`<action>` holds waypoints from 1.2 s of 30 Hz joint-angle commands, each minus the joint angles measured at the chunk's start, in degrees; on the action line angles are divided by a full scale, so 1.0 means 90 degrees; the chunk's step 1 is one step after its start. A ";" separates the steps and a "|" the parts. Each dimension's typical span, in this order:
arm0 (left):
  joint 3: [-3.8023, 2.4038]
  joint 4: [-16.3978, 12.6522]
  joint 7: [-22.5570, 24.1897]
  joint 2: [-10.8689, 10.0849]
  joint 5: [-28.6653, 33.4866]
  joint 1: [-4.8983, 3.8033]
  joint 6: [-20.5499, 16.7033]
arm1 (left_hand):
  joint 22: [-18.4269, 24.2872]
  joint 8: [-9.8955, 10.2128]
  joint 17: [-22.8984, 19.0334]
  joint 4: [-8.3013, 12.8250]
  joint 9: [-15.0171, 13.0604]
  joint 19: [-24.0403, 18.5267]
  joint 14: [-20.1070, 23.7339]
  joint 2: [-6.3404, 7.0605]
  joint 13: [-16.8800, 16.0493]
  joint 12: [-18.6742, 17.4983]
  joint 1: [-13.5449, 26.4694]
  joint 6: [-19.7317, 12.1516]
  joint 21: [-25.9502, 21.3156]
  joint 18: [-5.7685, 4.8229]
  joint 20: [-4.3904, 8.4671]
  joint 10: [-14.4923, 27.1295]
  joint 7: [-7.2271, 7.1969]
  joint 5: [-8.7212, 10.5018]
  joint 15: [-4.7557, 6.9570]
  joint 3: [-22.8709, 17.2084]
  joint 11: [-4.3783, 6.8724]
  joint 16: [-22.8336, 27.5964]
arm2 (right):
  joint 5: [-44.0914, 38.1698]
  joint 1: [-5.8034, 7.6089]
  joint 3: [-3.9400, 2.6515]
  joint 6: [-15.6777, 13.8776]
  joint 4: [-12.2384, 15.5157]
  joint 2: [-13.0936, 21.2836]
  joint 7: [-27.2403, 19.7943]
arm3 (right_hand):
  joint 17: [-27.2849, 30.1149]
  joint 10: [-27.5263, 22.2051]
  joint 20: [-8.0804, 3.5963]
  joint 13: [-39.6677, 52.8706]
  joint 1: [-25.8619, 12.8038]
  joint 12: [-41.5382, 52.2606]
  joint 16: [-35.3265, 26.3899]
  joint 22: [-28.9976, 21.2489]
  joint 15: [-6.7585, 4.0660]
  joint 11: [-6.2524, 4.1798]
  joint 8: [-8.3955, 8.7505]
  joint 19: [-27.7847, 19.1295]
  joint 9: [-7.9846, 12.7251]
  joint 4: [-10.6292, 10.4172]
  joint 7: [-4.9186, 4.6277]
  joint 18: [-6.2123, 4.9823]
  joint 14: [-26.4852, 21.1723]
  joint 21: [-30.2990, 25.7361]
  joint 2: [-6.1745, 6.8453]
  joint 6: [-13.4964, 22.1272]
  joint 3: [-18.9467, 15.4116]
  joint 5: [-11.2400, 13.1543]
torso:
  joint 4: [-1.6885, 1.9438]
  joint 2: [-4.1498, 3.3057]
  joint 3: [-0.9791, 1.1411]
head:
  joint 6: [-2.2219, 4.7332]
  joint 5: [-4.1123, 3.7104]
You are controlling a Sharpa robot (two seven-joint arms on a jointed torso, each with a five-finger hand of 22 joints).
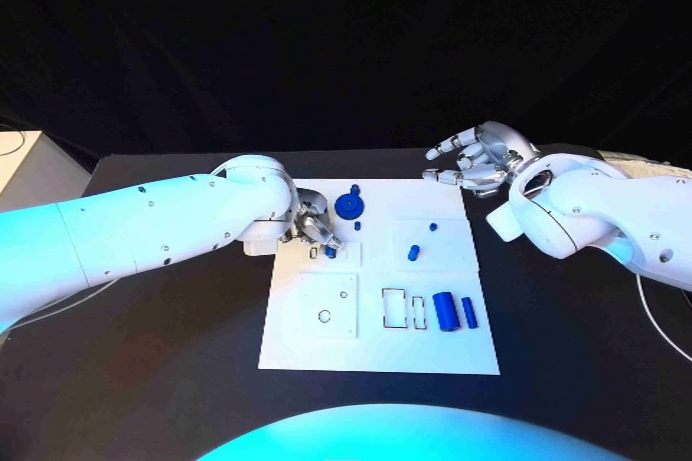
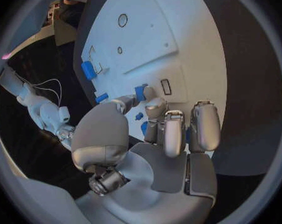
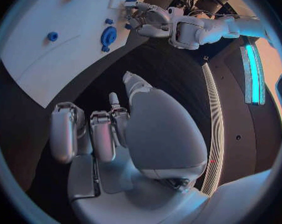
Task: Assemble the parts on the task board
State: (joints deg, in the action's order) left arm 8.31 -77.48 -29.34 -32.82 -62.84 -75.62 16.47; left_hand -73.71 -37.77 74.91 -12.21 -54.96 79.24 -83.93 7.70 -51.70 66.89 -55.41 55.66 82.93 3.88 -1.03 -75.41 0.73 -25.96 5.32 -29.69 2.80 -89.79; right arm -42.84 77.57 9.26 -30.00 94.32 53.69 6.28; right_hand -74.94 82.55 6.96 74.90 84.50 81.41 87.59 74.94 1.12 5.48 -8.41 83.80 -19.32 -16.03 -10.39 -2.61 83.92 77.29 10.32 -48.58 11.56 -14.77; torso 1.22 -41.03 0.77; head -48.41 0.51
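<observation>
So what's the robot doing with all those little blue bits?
It is putting blue parts together on the white task board. The left robot hand is down at the board's far left edge, pinching a small blue part. The right robot hand hovers open past the board's far right corner, holding nothing. Two blue cylinders lie waiting nearer the robot.

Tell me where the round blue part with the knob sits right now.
In the head view the round blue part sits at the far edge of the task board, just right of the left hand.

No readable text, labels, brands, numbers or signs anywhere on the task board (image 1: 378, 351) or table (image 1: 173, 381).
</observation>
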 commanded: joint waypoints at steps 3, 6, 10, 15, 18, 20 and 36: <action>0.0093 0.0005 -0.0145 -0.0006 0.0216 0.0119 0.0461 | 0.0014 0.0034 0.1677 0.0318 -0.0040 0.0010 -0.0674 0.0055 0.0044 -0.0006 -0.0277 -0.0136 -0.0045 -0.0028 0.0003 0.0064 0.0024 -0.0035 0.0038 -0.0924 0.0003 -0.0023 | -0.0049 -0.0002 -0.0002 0.0047 -0.0001 0.0001 0.0011 | -0.1058 -0.0053 -0.0008 0.0799 -0.0039 -0.0022 -0.0014 0.0778 -0.0010 -0.0006 -0.0021 -0.0026 -0.0009 -0.0004 -0.0001 -0.0057 0.0503 -0.0022 -0.0001 0.0040 0.0042 0.0030 | 0.0002 -0.0001 -0.0003 | -0.0012 0.0006; 0.0093 0.0009 -0.0146 -0.0005 0.0271 0.0119 0.0433 | 0.0013 -0.0017 0.1670 0.0594 -0.0102 0.0005 -0.0672 0.0142 0.0072 -0.0011 -0.0200 -0.0151 -0.0050 -0.0026 -0.0002 0.0065 0.0052 -0.0006 0.0023 -0.1615 -0.0006 -0.0019 | -0.0051 -0.0002 -0.0002 0.0052 -0.0006 -0.0002 0.0016 | -0.1058 -0.0053 -0.0008 0.0799 -0.0039 -0.0022 -0.0014 0.0778 -0.0010 -0.0006 -0.0021 -0.0026 -0.0009 -0.0004 -0.0001 -0.0057 0.0503 -0.0022 -0.0001 0.0040 0.0042 0.0030 | 0.0002 -0.0001 -0.0001 | -0.0016 0.0007; 0.0093 0.0014 -0.0147 -0.0003 0.0348 0.0119 0.0410 | 0.0024 -0.0075 0.1658 0.0956 -0.0172 -0.0010 -0.0668 0.0040 0.0132 -0.0036 -0.0124 -0.0172 -0.0059 -0.0022 -0.0015 0.0068 0.0072 0.0017 0.0010 -0.2136 -0.0021 -0.0012 | -0.0053 -0.0003 -0.0002 0.0056 -0.0015 -0.0009 0.0017 | -0.1058 -0.0053 -0.0008 0.0799 -0.0039 -0.0022 -0.0014 0.0778 -0.0010 -0.0006 -0.0021 -0.0026 -0.0009 -0.0004 -0.0001 -0.0057 0.0503 -0.0022 -0.0001 0.0040 0.0042 0.0030 | 0.0001 -0.0001 0.0001 | -0.0021 0.0009; 0.0093 0.0015 -0.0148 -0.0001 0.0387 0.0119 0.0406 | 0.0027 -0.0090 0.1648 0.1109 -0.0193 -0.0017 -0.0665 -0.0019 0.0164 -0.0051 -0.0135 -0.0180 -0.0061 -0.0021 -0.0021 0.0073 0.0077 0.0025 0.0006 -0.2272 -0.0028 -0.0006 | -0.0054 -0.0005 -0.0002 0.0060 -0.0023 -0.0016 0.0017 | -0.1058 -0.0053 -0.0008 0.0799 -0.0039 -0.0022 -0.0014 0.0778 -0.0010 -0.0006 -0.0021 -0.0026 -0.0009 -0.0004 -0.0001 -0.0057 0.0503 -0.0022 -0.0001 0.0040 0.0042 0.0030 | 0.0003 -0.0003 0.0004 | -0.0034 0.0013; 0.0093 0.0014 -0.0149 -0.0001 0.0392 0.0119 0.0405 | 0.0028 -0.0093 0.1650 0.1150 -0.0198 -0.0020 -0.0666 -0.0025 0.0169 -0.0053 -0.0142 -0.0183 -0.0062 -0.0020 -0.0023 0.0074 0.0079 0.0030 0.0005 -0.2296 -0.0030 -0.0007 | -0.0054 -0.0007 -0.0001 0.0062 -0.0024 -0.0016 0.0018 | -0.1058 -0.0053 -0.0008 0.0799 -0.0039 -0.0022 -0.0014 0.0778 -0.0010 -0.0006 -0.0021 -0.0026 -0.0009 -0.0004 -0.0001 -0.0057 0.0503 -0.0022 -0.0001 0.0040 0.0042 0.0030 | 0.0000 -0.0002 0.0006 | -0.0039 0.0011; 0.0093 0.0014 -0.0149 0.0001 0.0386 0.0119 0.0408 | 0.0023 -0.0095 0.1651 0.1169 -0.0200 -0.0017 -0.0666 -0.0028 0.0176 -0.0057 -0.0146 -0.0182 -0.0060 -0.0021 -0.0023 0.0076 0.0081 0.0031 0.0004 -0.2307 -0.0030 -0.0008 | -0.0054 -0.0008 -0.0001 0.0063 -0.0023 -0.0016 0.0018 | -0.1058 -0.0053 -0.0008 0.0799 -0.0039 -0.0022 -0.0014 0.0778 -0.0010 -0.0006 -0.0021 -0.0026 -0.0009 -0.0004 -0.0001 -0.0057 0.0503 -0.0022 -0.0001 0.0040 0.0042 0.0030 | 0.0000 -0.0003 0.0007 | -0.0042 0.0009; 0.0088 -0.0060 -0.0086 -0.0020 0.0216 0.0119 0.0446 | 0.0054 -0.0102 0.1653 0.1321 -0.0217 -0.0044 -0.0667 0.0018 0.0215 -0.0075 -0.0193 -0.0193 -0.0074 -0.0014 -0.0032 0.0084 0.0094 0.0054 -0.0005 -0.2336 -0.0042 -0.0009 | -0.0054 -0.0027 -0.0001 0.0070 -0.0028 -0.0020 0.0011 | -0.1058 -0.0054 -0.0009 0.0795 -0.0043 -0.0024 -0.0016 0.0775 -0.0012 -0.0008 -0.0033 -0.0028 -0.0010 0.0000 0.0000 -0.0057 0.0503 -0.0029 -0.0001 0.0042 0.0055 0.0034 | 0.0000 -0.0002 0.0003 | -0.0056 0.0009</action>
State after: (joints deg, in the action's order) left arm 8.24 -77.73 -29.21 -32.98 -60.53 -75.67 16.32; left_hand -73.27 -38.70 74.91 -12.61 -56.82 79.02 -83.93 7.75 -49.80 66.38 -56.78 54.34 82.48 3.88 -1.25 -74.94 1.65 -25.64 5.31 -38.82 2.43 -89.79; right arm -42.89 77.37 9.26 -29.87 94.09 53.55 6.46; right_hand -74.92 82.55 6.96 74.90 84.51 81.41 87.59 74.91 1.12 5.48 -8.41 83.80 -19.32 -16.03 -10.39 -2.60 83.92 77.31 10.32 -48.58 11.56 -14.77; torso 1.20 -41.04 0.82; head -48.89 0.58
